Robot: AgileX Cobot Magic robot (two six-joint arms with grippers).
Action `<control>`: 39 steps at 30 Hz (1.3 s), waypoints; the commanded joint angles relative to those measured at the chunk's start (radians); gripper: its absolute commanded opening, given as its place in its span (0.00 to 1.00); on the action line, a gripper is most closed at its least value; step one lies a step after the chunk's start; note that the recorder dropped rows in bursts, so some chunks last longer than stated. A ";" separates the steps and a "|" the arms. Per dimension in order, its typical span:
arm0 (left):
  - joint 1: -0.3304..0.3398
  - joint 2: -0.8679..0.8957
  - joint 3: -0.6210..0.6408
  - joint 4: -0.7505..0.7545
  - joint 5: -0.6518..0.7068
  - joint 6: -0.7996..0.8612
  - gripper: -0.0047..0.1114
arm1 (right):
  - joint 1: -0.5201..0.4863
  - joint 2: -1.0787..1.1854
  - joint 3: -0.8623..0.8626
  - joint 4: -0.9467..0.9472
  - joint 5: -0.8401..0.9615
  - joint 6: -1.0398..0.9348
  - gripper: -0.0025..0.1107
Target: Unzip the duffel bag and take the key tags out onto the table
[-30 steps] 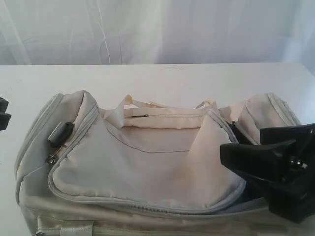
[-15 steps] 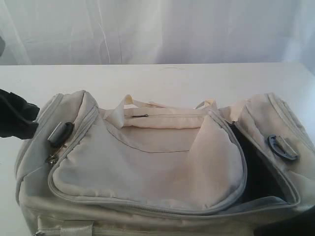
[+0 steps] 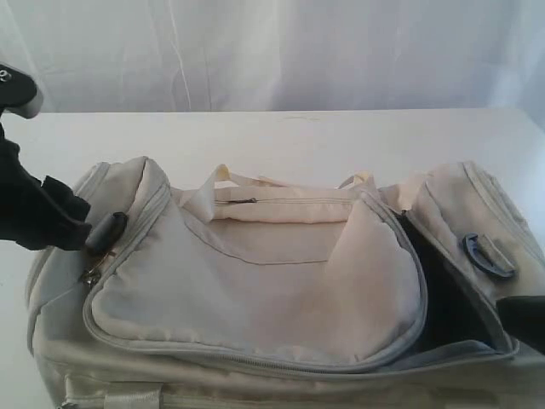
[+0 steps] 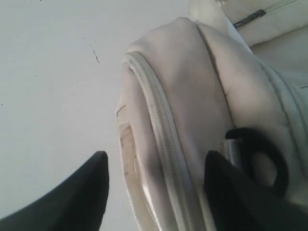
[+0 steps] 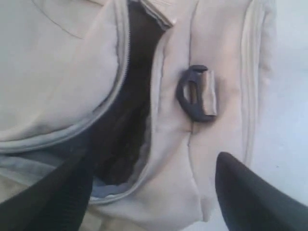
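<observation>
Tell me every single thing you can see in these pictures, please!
duffel bag: one, cream, lying on the table, zip open at its right end, dark inside.
end loops: two, dark, one on each end of the bag.
table: one, white, under the bag.
curtain: one, white, behind the table.
key tags: none in view.
left gripper: one, black, open, at the bag's left end.
right gripper: one, black, open, over the bag's right end.
</observation>
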 commanded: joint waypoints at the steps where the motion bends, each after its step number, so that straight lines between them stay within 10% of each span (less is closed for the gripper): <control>1: 0.004 0.024 -0.002 -0.017 -0.008 0.002 0.57 | 0.000 0.064 0.033 -0.098 0.011 0.091 0.61; 22: 0.004 0.125 -0.002 -0.044 -0.085 0.002 0.57 | -0.005 0.461 0.111 -0.513 -0.156 0.538 0.60; 26: 0.004 0.137 -0.002 -0.044 -0.087 0.002 0.55 | -0.005 0.493 0.111 -0.543 -0.156 0.581 0.46; 30: 0.004 0.137 -0.002 -0.044 -0.087 0.006 0.28 | -0.005 0.525 0.112 -0.598 -0.158 0.594 0.05; 33: 0.004 0.137 -0.002 -0.044 -0.043 0.045 0.04 | -0.005 0.556 0.112 -0.777 -0.158 0.732 0.02; 39: 0.004 0.135 -0.002 -0.104 0.130 0.092 0.04 | -0.101 0.694 0.074 -1.100 -0.246 0.951 0.02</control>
